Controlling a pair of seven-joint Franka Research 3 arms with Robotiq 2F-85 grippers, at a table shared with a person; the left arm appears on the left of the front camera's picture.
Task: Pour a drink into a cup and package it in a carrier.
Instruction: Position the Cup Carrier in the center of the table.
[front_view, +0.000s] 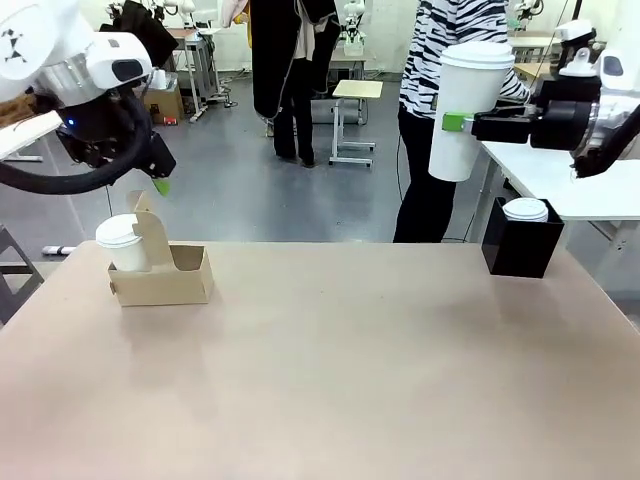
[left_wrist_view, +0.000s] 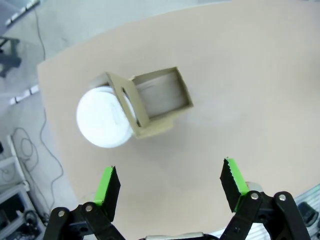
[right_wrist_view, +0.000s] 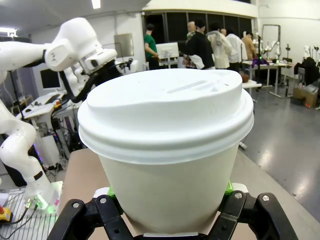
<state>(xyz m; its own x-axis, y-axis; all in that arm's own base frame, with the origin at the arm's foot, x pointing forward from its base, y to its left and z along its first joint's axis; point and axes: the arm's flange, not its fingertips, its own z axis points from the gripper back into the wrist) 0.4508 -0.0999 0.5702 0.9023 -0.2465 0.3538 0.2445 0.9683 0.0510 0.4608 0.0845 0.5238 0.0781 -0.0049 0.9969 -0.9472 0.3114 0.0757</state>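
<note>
Right jaws: closed on a white paper cup (front_view: 468, 105) with a white plastic lid (right_wrist_view: 167, 107), green pads (right_wrist_view: 228, 188) pressing its sides around the middle of the body; the cup is upright and held high in the air beyond the far edge of the worktop (front_view: 350, 350), toward the far right corner. Left jaws: spread wide with nothing between them, pointing down and hanging just above the cardboard carrier (front_view: 165, 280). The carrier stands near the far left corner of the worktop, its handle tab (front_view: 150, 225) upright in the middle. A second cup (front_view: 122, 242), white and lidded, sits in the carrier slot nearer the left edge; the other slot (left_wrist_view: 160, 97) is vacant. A black box (front_view: 520, 250) stands at the far right corner of the worktop, with a white round lid (front_view: 525, 210) showing at its top. A person in a striped top (front_view: 440, 40) stands beyond the far edge, behind the raised cup.
</note>
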